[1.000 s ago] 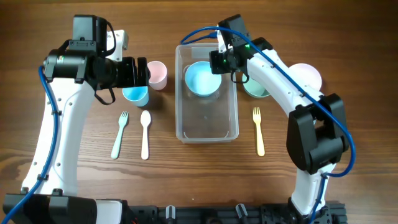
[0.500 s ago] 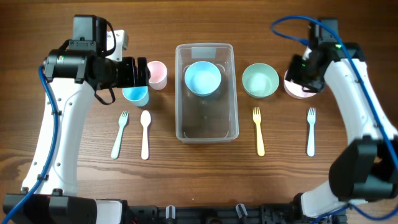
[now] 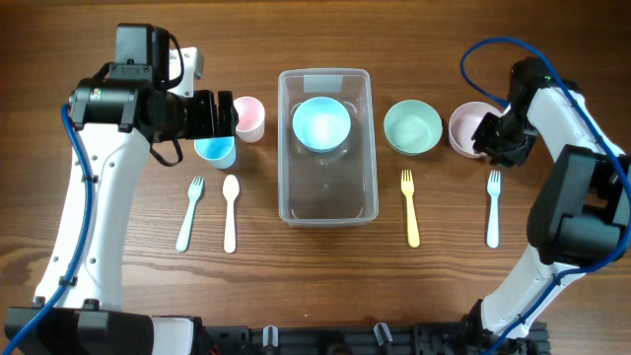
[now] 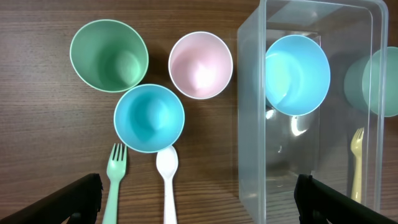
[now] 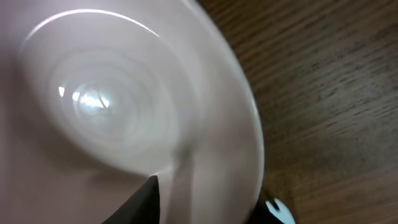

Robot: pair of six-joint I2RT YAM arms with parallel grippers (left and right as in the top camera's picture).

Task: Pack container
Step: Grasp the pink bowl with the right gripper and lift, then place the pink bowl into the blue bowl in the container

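Container [image 3: 330, 189]: clear rectangular bin, dead centre of the table, long side running 12 to 6. It looks light, with thin walls that would flex and slick sides. The thick rim is the only good place to take hold; a pinch on a long side looks safest. It probably needn't move at all, since things go into it.

Inside, at the 12 o'clock end, sits a blue bowl [image 3: 321, 123]; the 6 o'clock half is bare.

- **At 3 o'clock:** green bowl [image 3: 413, 127], then pink bowl [image 3: 463, 128], with a yellow fork [image 3: 409, 207] and a blue fork [image 3: 492, 207] below them.
- **At 9 o'clock:** pink cup [image 3: 247, 117], blue cup [image 3: 215, 151] and green cup [image 4: 109, 55], with a green fork [image 3: 189, 212] and a white spoon [image 3: 231, 212] below.

The right gripper [image 3: 496, 138] is at the pink bowl's 5 o'clock rim, one finger inside and one outside the wall. I can't tell if they are pressing it. The bowl looks like hard, smooth, light plastic, so a rim pinch could slip.

The left gripper [image 3: 222, 116] hangs over the cups with its fingers spread wide, holding nothing.
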